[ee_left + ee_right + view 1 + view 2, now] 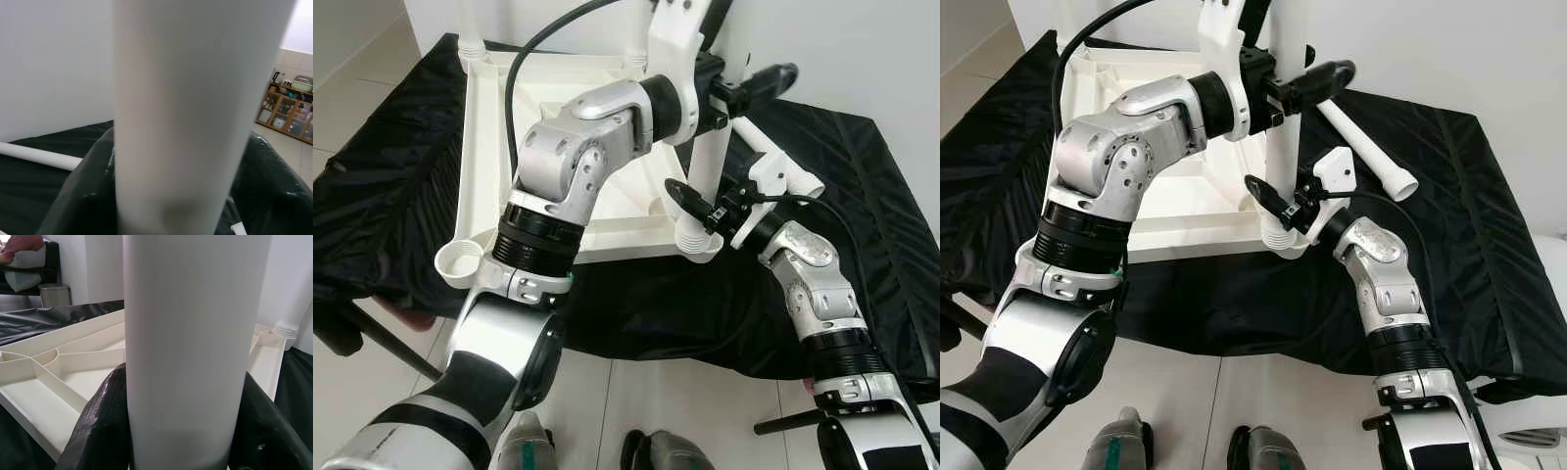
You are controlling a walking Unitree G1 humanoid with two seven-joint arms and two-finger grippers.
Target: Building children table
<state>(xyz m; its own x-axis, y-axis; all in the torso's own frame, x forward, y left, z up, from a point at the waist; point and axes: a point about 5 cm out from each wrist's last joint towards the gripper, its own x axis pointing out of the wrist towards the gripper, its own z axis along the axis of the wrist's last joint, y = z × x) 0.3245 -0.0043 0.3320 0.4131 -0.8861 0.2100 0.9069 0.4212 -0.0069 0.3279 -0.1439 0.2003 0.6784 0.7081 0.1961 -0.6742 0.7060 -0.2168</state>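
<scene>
A white plastic tabletop (475, 147) lies upside down on a black-covered surface. One white table leg (708, 166) stands upright in the near right corner socket (697, 242). My left gripper (744, 93) is shut on this leg high up. My right gripper (700, 208) is shut on it just above the socket. In the left wrist view the leg (186, 122) sits between black fingers (83, 196). The right wrist view shows the same leg (190, 347) between its fingers (102, 426), with the tabletop's ribs behind. A loose leg (1371, 152) lies on the cloth to the right.
The near left corner socket (460, 259) stands empty. Another leg (470, 39) rises at the far left corner. A white wall (1449, 49) is close behind. The black cover (391, 147) drapes over the front edge, and my feet (524, 446) are on the tiled floor below.
</scene>
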